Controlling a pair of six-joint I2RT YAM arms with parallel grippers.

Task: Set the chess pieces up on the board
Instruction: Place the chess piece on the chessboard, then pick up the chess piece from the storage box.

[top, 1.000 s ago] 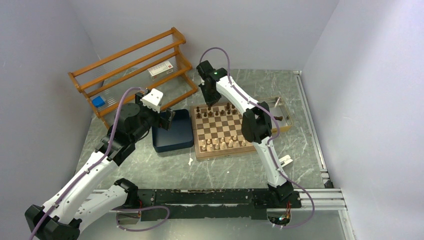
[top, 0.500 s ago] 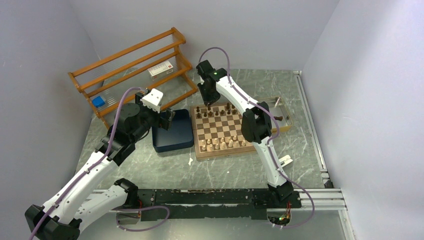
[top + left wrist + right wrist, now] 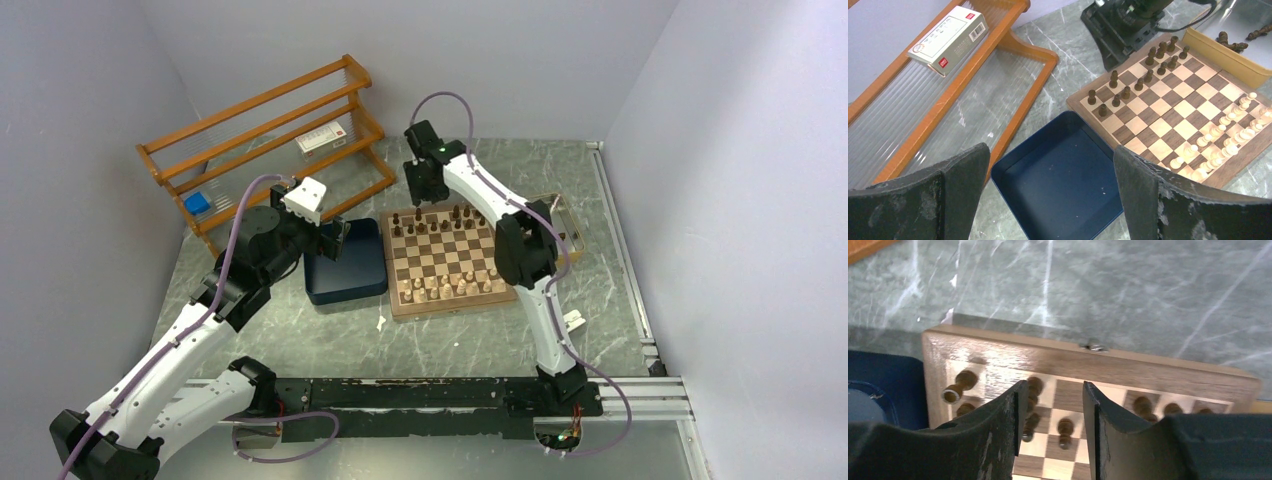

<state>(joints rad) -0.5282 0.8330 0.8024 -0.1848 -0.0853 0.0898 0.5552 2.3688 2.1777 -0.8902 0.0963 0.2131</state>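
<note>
Since a second ago the right arm has shifted a little, without rising, over the far-left part of the board [image 3: 450, 255], where a tall piece [image 3: 418, 214] stands in the back row. The right fingers [image 3: 998, 430] are spread with nothing between them. They hang over the far rim, above that piece and the bare square beside it. The left fingers [image 3: 1158, 200] are spread wide and empty over the blue tray [image 3: 1063, 175], unmoved.

The step in hand looks like the release after a placement. Dark chess pieces [image 3: 1148, 75] fill most of the two far rows, and pale pieces [image 3: 450, 288] line the two near rows. One back-row square, third from the left corner, is bare. A few spare pieces [image 3: 1230, 37] lie in the tan tray [image 3: 1228, 57] off the board's right side. The next move probably calls for the right arm to swing to that tray, pinch one piece by its neck and carry it to the bare square without brushing its neighbours.

On the board the pieces stand upright, long axis vertical, heads up. Those in the tan tray lie on their sides, long axis along its floor.
</note>
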